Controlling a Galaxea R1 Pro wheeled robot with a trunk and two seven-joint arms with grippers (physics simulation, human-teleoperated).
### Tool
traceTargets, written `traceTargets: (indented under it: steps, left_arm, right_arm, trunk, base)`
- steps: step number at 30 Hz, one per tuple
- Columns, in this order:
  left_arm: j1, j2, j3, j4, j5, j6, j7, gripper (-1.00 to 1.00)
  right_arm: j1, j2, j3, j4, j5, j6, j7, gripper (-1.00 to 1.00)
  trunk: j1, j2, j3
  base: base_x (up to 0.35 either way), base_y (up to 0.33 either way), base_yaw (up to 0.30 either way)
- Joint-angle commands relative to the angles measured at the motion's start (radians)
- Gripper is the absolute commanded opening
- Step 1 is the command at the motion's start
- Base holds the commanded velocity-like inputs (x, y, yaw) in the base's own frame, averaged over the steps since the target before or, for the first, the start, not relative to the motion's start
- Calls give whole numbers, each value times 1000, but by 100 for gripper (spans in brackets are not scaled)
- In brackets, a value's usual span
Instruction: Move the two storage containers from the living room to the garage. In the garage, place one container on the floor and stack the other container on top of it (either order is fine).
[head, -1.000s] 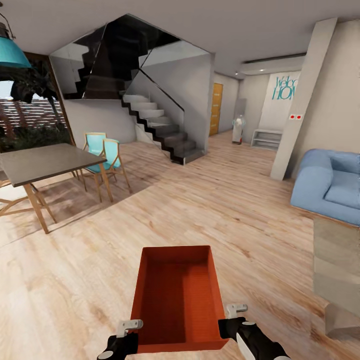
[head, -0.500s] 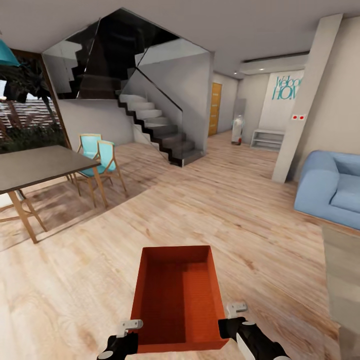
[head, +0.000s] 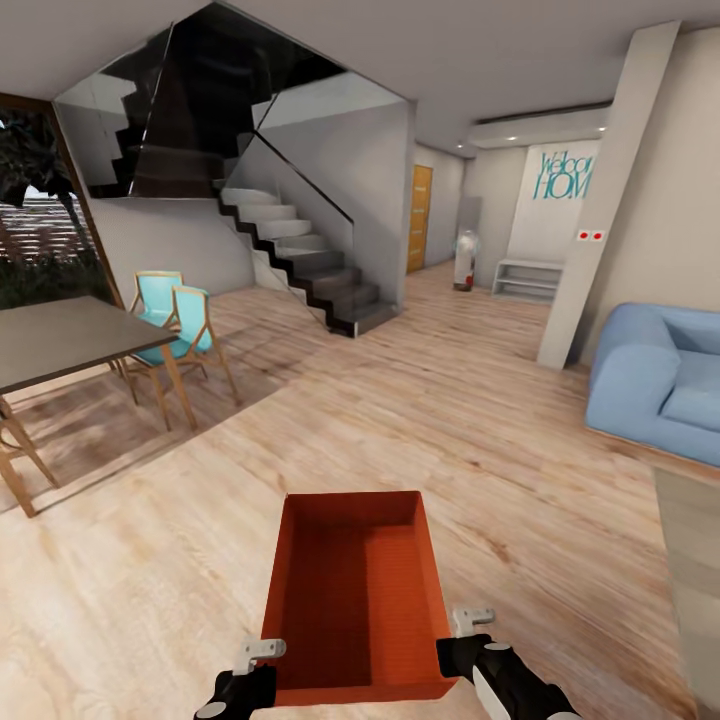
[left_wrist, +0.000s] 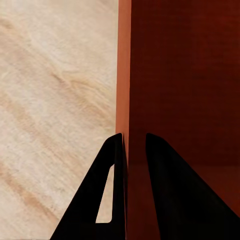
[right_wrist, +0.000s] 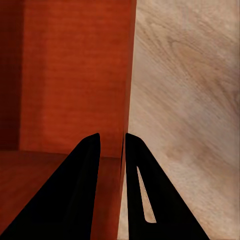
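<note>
2 grippers pinch 1 storage container (head: 357, 600): left gripper (left_wrist: 134, 150) and right gripper (right_wrist: 112, 150) each clamp a side wall; jolts over the wood floor (head: 520, 440) might loosen these thin-edge holds.

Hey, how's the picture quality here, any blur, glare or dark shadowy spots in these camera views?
Head view: sharp, evenly lit; the orange-red plastic storage bin has a shaded inner left wall; wide-angle stretch tilts the pale pillar. Left wrist view: left claw fingers are black silhouettes. Right wrist view: right claw likewise; the bin's corner is dim.
</note>
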Motion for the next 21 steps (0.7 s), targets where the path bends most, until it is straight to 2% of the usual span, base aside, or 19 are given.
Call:
traceTargets:
  steps: [1,6,15,21]
  left_arm:
    - [0,10,-1,-1,4,-4,8,-100]
    - [0,10,-1,-1,4,-4,8,-100]
    - [0,10,-1,-1,4,-4,8,-100]
    - [0,10,0,0,4,-4,8,-100]
  right_arm:
    - [-1,-2,-29,-2,17,6,1,-100]
    - [-1,-2,-29,-2,17,6,1,-100]
    - [-1,-2,-29,-2,17,6,1,-100]
    - [-1,-2,-29,-2,17,6,1,-100]
  trunk:
    - [1,0,-1]
    - [1,0,-1]
    - [1,0,-1]
    - [1,0,-1]
  base:
    - [341,0,-4]
    - [341,0,-49]
    - [341,0,-182]
    - [341,0,-67]
